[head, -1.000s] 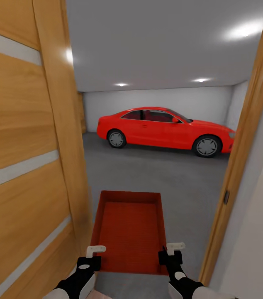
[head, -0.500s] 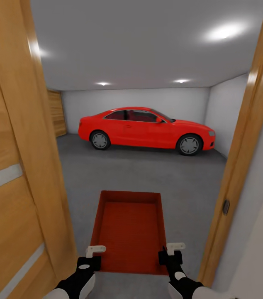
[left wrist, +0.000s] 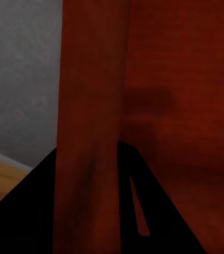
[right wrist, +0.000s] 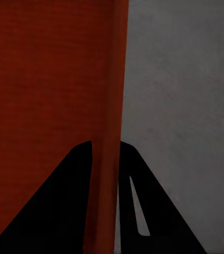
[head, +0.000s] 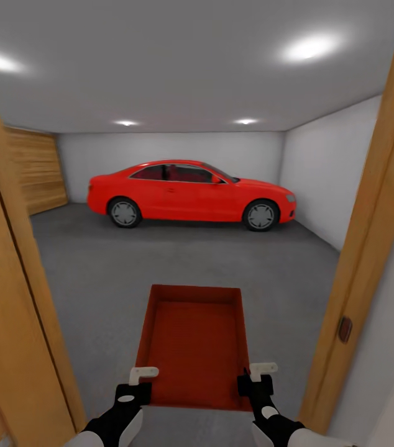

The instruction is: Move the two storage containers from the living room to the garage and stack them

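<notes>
Bottom of frame, head view: left gripper and right gripper, black with black fingers, clamped on opposite side walls of an orange-red rectangular open-top storage container, near its close end. Wrist views: a thin red wall pinched between dark fingers on the left, likewise its opposite wall on the right.

Container: lower centre, carried clear of the dark grey mottled concrete floor. Empty; judged light and stiff, walls smooth and liable to slip; two-sided rim grip suits it, kept level.

Left and right edges: pale wooden door frame.

Mid-distance, centre: glossy red car. Far left: wooden roll-up door.
</notes>
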`<state>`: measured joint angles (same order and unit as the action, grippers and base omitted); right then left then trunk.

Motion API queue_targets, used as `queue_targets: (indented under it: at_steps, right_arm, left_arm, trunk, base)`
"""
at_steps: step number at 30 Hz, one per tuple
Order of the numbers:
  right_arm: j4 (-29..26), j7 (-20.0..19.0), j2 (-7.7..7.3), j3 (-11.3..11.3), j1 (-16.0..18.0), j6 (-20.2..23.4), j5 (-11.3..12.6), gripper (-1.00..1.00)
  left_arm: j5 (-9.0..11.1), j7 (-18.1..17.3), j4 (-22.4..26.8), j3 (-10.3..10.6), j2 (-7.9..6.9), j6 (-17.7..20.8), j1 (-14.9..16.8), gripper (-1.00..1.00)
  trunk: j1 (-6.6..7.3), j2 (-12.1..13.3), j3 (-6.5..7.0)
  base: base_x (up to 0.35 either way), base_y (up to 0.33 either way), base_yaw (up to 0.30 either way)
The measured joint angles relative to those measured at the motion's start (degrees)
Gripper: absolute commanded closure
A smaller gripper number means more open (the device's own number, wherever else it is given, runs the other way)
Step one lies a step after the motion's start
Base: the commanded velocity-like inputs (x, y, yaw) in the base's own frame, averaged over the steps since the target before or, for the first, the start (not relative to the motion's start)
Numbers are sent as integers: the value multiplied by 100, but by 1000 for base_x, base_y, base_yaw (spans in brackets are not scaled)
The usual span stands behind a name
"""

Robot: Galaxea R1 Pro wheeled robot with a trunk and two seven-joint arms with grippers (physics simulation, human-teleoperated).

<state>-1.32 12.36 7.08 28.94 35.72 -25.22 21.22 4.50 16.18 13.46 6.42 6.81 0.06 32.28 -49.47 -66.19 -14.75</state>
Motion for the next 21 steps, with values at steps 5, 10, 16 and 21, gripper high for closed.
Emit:
queue_targets:
  at_steps: [5,10,16,21]
  right_arm:
    - [1,-5,0,11,1,8,9,100]
    - [0,-1,1,14,1,7,10,100]
    - [1,-1,0,10,2,-8,11,100]
    - [3,3,1,9,1,-15,7,100]
  left_arm:
    - [3,0,-9,-3,0,-2,-1,100]
    - [2,0,-5,-3,-1,-3,-1,100]
    - [-1,0,6,1,-1,-3,-1,100]
    - [-2,0,5,2,-1,-9,-1,100]
  trunk:
    - [0,0,0]
    - [0,0,0]
    - [-1,0,0]
    - [-3,0,0]
  base:
    - [312,111,-17]
    - [310,87,-1]
    - [266,12,0]
    - [90,1,0]
